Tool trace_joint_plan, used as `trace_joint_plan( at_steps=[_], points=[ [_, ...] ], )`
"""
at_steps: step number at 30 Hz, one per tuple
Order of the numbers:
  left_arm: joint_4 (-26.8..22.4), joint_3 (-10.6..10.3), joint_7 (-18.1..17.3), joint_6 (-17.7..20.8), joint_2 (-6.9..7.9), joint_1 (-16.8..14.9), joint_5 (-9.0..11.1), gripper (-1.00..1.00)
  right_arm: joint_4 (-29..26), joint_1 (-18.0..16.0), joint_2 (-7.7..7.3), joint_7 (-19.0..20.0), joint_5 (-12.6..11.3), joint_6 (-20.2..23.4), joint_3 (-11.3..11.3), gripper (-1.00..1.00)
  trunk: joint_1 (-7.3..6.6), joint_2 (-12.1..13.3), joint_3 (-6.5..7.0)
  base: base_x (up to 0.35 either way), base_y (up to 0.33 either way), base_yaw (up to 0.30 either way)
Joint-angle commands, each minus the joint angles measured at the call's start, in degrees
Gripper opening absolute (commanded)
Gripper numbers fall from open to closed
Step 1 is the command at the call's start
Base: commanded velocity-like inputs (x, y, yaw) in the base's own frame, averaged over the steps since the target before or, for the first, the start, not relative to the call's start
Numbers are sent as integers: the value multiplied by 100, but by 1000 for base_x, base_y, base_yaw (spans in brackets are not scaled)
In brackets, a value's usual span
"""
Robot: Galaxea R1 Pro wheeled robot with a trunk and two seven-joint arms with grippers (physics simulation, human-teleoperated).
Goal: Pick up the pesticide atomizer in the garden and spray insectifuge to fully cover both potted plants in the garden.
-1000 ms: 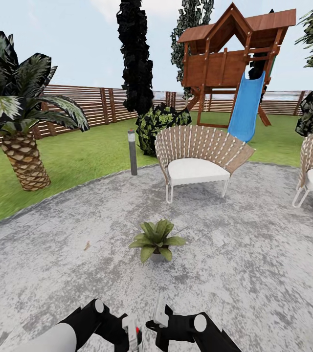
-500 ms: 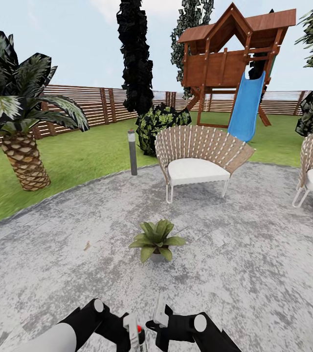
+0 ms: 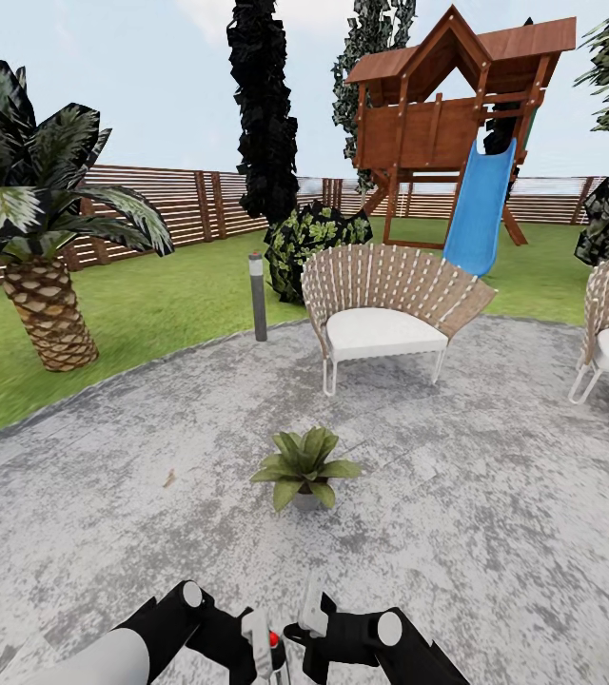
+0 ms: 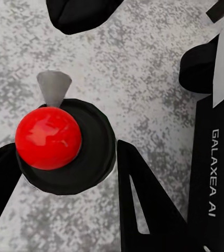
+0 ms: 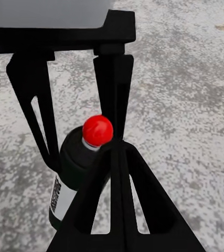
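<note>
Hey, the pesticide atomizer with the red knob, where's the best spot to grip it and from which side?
Grip the pesticide atomizer around its dark round body, just below the red knob, coming in from the side with a finger on each flank. The body is cylindrical and wide enough to seat between pads, while the knob is small, round and likely slippery. The left gripper already straddles it this way.

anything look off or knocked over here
Nothing stands out. The plant sits upright on the patio, both chairs stand level, and the atomizer is held in the left end effector.
</note>
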Motion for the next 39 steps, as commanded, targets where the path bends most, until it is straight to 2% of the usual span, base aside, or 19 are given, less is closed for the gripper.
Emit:
trace_joint_plan(
  at_steps=[1, 23, 28, 39],
  points=[
    [-9, 18, -37, -60, -2, -2, -59, -100, -6, -2, 1, 0, 58, -34, -6, -100, -1, -2, -5, 0, 0, 0],
    [-14, 35, -74, -73, -56, -2, -35, -100, -3, -2, 1, 0, 58, -34, -5, -100, -1, -2, -5, 0, 0, 0],
    [-14, 27, -78, -81, -49, -2, 224, -100, 2, -2, 1, 0, 58, -34, -3, -100, -1, -2, -5, 0, 0, 0],
    [-15, 13, -79, -75, -46, -2, 244, -100, 3, -2, 1, 0, 58, -34, -3, -100, -1, -2, -5, 0, 0, 0]
  ],
)
